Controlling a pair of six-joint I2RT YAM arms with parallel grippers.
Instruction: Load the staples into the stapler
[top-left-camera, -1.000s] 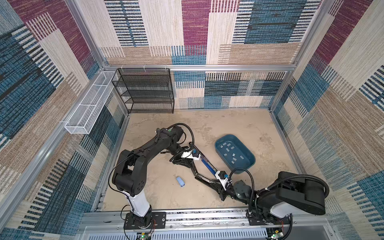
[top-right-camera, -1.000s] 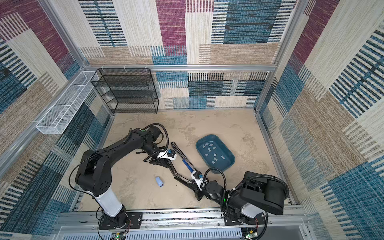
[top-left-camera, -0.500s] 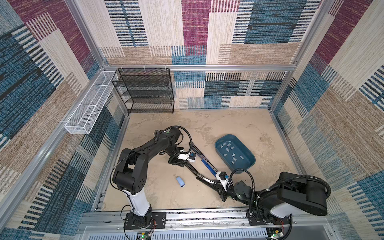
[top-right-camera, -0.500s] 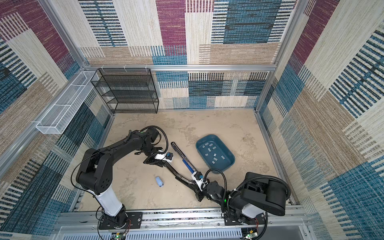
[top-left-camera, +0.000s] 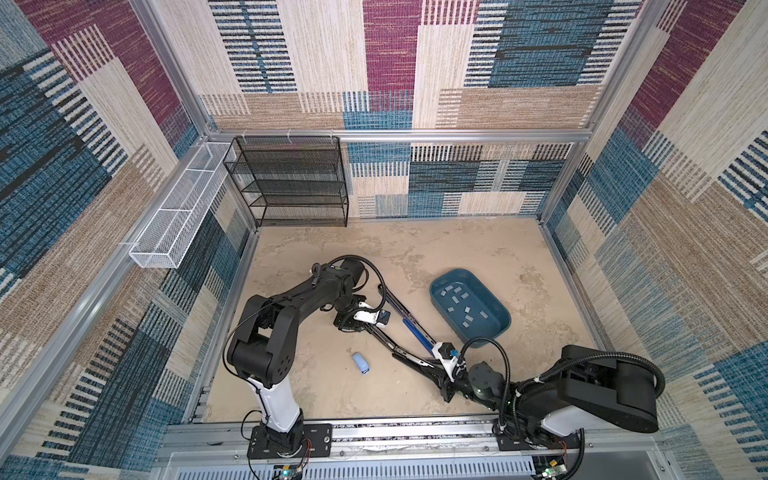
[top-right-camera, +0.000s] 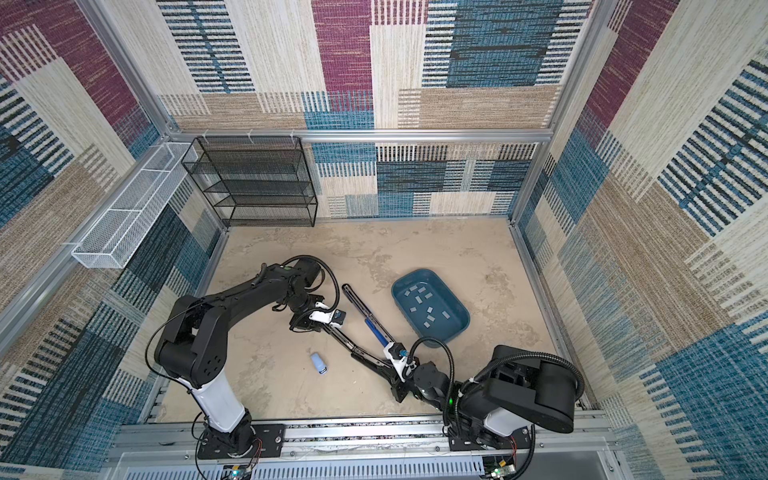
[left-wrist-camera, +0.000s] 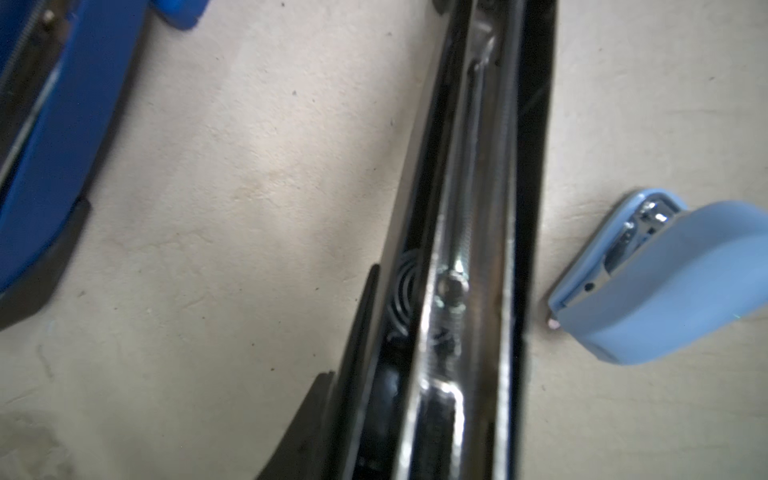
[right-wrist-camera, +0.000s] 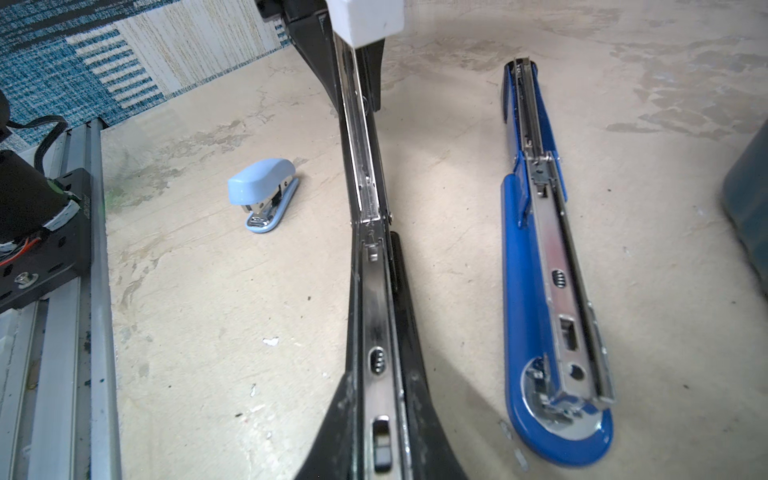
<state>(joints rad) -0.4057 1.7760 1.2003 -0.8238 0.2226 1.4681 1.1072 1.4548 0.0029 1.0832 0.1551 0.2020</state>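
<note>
A white wire basket (top-left-camera: 174, 220) hangs on the left wall, and a black wire shelf (top-left-camera: 291, 183) stands at the back of the counter (top-left-camera: 316, 266). The left arm reaches out low, and its claw (top-left-camera: 354, 326) is clenched on the far end of a long black stapler (top-left-camera: 409, 359). In the left wrist view the stapler's metal rail runs up between the dark fingers (left-wrist-camera: 299, 419), blurred and very close. Nearer the front, left of the black stapler and apart from it, a small light-blue stapler (top-left-camera: 361, 363) lies alone on the counter. The black stapler is folded open, bent at its hinge, with the rail facing up. Its near end is clamped in the right claw (top-left-camera: 446, 382), and the right wrist view shows the rail passing between the two black fingers (right-wrist-camera: 332, 436). Just to the right lies a long blue stapler (top-left-camera: 415, 332), also open, with its steel channel exposed; it touches neither claw. Farther right sits a teal tray (top-left-camera: 500, 330) holding the staples (top-left-camera: 467, 311), a scatter of small grey strips lying loose on its floor. None of them can be seen in either stapler's rail
</note>
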